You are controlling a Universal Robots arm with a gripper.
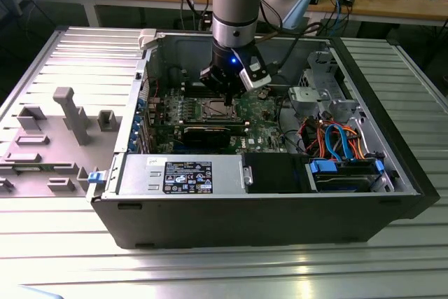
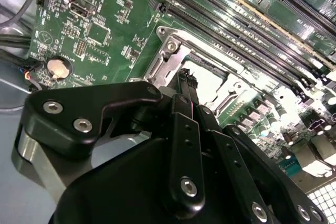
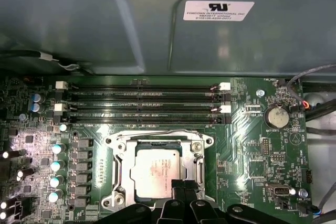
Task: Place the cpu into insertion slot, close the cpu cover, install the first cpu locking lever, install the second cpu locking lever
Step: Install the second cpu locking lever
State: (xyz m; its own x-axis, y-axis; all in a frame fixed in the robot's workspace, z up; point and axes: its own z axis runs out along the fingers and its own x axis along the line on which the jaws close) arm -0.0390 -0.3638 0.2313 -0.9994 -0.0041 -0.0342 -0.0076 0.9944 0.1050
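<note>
The cpu (image 3: 157, 169), a silver-grey square chip, lies flat in the insertion slot (image 1: 215, 108) on the green motherboard inside the open computer case. The cpu cover (image 3: 122, 169), a silver metal frame, lies flat around the chip, which shows through its cut-out. My gripper (image 3: 184, 184) hangs straight over the socket, its black fingers (image 2: 181, 129) drawn together to a narrow tip (image 2: 185, 74) at one edge of the chip (image 2: 207, 85). I see nothing held between them. The exterior view shows my gripper (image 1: 225, 92) low over the board. I cannot make out the locking levers.
Long black memory slots (image 3: 142, 103) run beside the socket, and a coin battery (image 3: 276, 116) sits on its other side. A power supply (image 1: 187, 176) and a drive cage with cables (image 1: 336, 138) fill the case's near side. Grey fixtures (image 1: 70, 113) stand at the exterior view's left.
</note>
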